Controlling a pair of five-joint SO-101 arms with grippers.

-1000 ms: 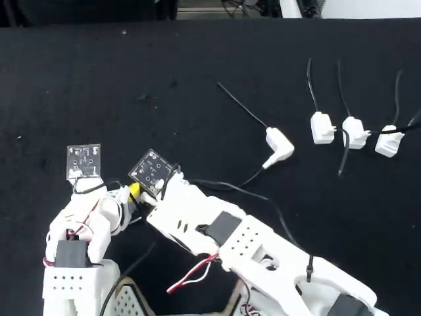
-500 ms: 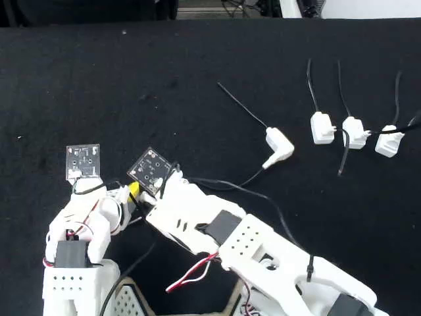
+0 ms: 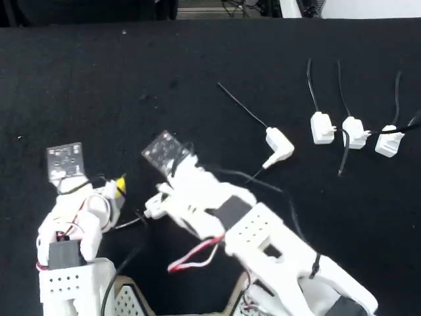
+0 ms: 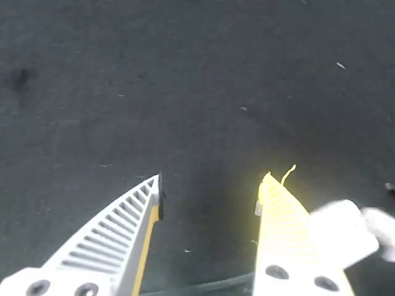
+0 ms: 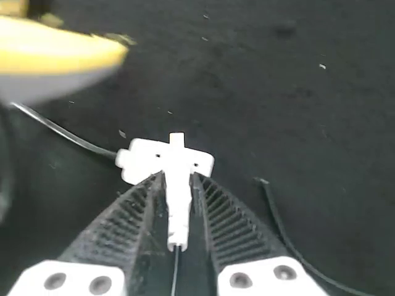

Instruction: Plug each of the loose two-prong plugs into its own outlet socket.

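The right gripper (image 5: 176, 177) is clamped on a small white two-prong plug with a thin black cord (image 5: 165, 159). Its dark ribbed fingers pinch the plug from both sides, low over the black table (image 3: 131, 79). From above, that plug (image 3: 153, 207) hangs between the two arms, near the left gripper (image 4: 210, 185). The left gripper's white and yellow fingers stand wide apart with bare table between them.

A square translucent circuit board is mounted on the left arm. A second board is mounted on the right arm's wrist. An angled white plug (image 3: 279, 146) and a row of three more white plugs (image 3: 355, 131) wait well apart on the far right.

I'd say the step in hand is carrying the held plug to a socket. To do it well, the prongs should meet the slots square on, not at a slant, and the push should run straight along the fingers so the plug doesn't pivot in that narrow pinch. A loose socket would likely skid under pressure. The open left gripper would do best to pin the socket's edge first. The trailing cord should stay off the socket's face.
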